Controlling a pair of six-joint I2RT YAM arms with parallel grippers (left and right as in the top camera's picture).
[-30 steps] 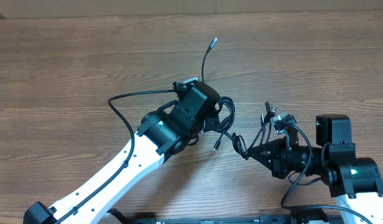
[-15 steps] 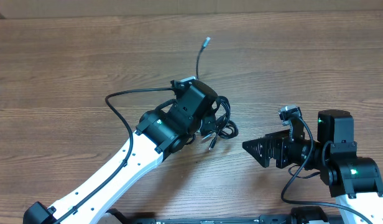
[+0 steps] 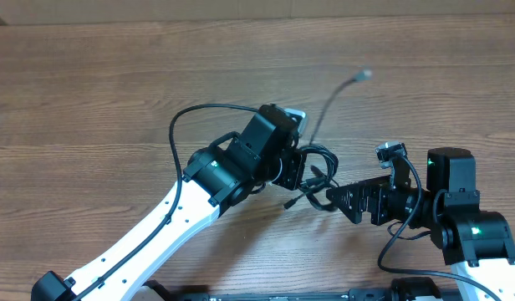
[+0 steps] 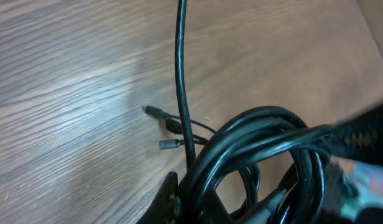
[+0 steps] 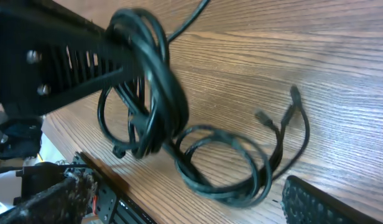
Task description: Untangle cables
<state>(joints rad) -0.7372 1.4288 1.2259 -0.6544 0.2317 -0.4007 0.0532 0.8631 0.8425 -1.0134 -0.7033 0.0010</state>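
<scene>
The cables (image 3: 318, 170) are a bundle of thin black loops hanging from my left gripper (image 3: 304, 172), which is shut on them well above the table. One free end (image 3: 365, 74) sticks up and to the right, blurred. In the left wrist view the coils (image 4: 260, 140) fill the jaws of the left gripper (image 4: 229, 208), and small plugs (image 4: 155, 112) hang above the wood beyond. My right gripper (image 3: 334, 197) stands open just right of the bundle. In the right wrist view a loose loop (image 5: 232, 163) hangs in the air between the wide-apart fingers (image 5: 328, 202), with plug ends (image 5: 294, 94) further off.
The table (image 3: 90, 92) is brown wood grain. A thicker black wire (image 3: 181, 125) arcs from the left arm toward its wrist. The right arm's base (image 3: 471, 230) sits at the lower right, and a black frame rail (image 5: 117, 196) runs along the table's near edge.
My right gripper has opened and let go of the cable ends it held. The left gripper has swung the bundle to the right, toward the right gripper, and the free end has whipped right.
</scene>
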